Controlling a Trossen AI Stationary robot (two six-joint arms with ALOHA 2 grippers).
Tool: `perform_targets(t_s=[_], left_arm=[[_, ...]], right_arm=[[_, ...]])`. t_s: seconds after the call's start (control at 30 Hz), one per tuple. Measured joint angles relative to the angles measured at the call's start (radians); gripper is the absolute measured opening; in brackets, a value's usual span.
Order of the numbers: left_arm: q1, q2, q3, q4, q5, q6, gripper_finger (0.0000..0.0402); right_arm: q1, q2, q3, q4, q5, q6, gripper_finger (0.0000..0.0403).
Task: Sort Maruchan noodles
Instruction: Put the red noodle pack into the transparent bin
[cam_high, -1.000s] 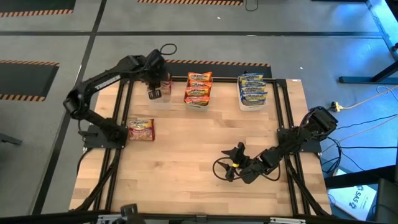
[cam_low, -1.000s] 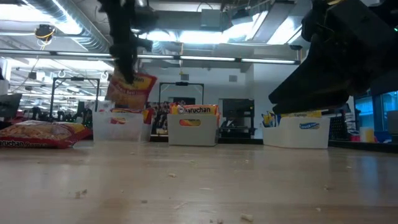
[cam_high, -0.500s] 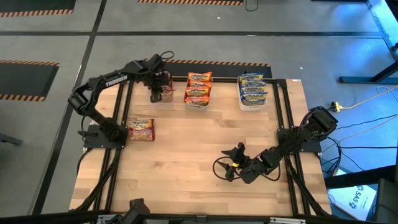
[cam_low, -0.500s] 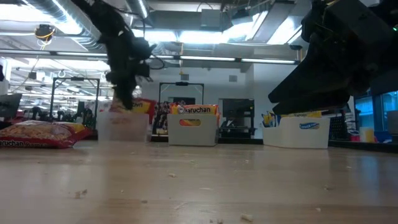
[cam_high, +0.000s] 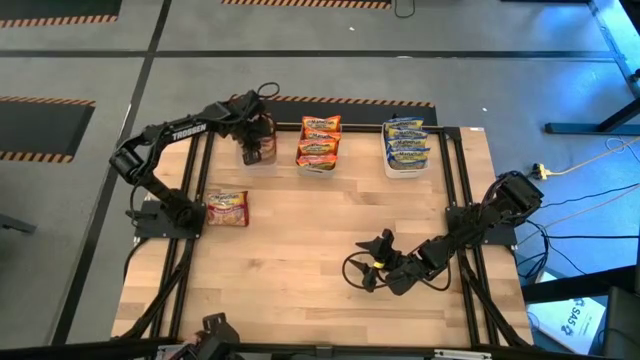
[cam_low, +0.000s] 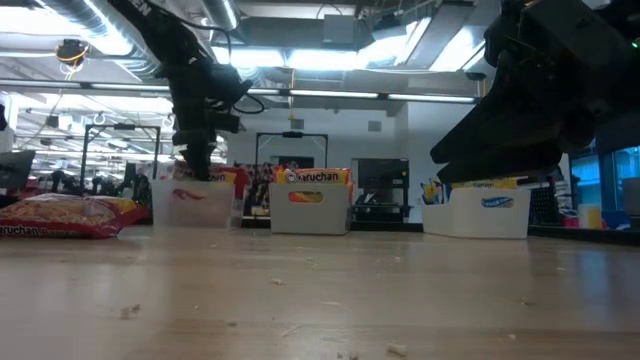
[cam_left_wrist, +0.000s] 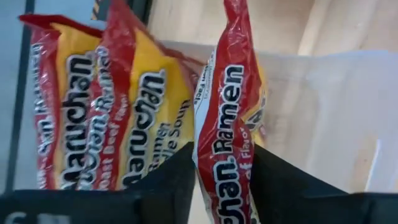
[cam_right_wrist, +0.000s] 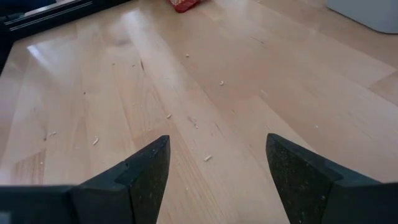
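Red ramen packet upright between left pincer fingers — another beside

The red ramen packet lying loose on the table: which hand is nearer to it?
Left. The left hand is over the leftmost tub at the table's far edge, just beyond the red ramen packet. The right hand rests low near the table's front right, farther off.

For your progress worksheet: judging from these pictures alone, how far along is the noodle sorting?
Done: orange packets fill the middle tub and blue packets the right tub. In hand: the left gripper is over the left tub with a red packet between its fingers. Left: one packet on the table. The right gripper waits open.
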Motion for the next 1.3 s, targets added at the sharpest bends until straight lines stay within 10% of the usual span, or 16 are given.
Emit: perform_targets(t_s=[0.33,0.63,1.03,1.3], left_arm=[[-0.015,-0.008,0.089,-0.052,-0.203,-0.073,0.0164],[-0.073,-0.008,0.2,-0.136,-0.183,-0.21,0.0164],[-0.243,-0.183,0.233,0.265,0.691,-0.493,0.0164],[-0.424,-0.189,0.23,0.681,0.812,-0.733,0.0164]], right_arm=[[0.0,0.0,0.0,0.014,-0.016,0.0,0.025],[0.0,0.0,0.0,0.015,-0.023,0.0,0.025],[0.0,0.0,0.001,0.052,-0.096,0.0,0.025],[0.0,0.0,0.001,0.05,-0.106,0.0,0.025]])
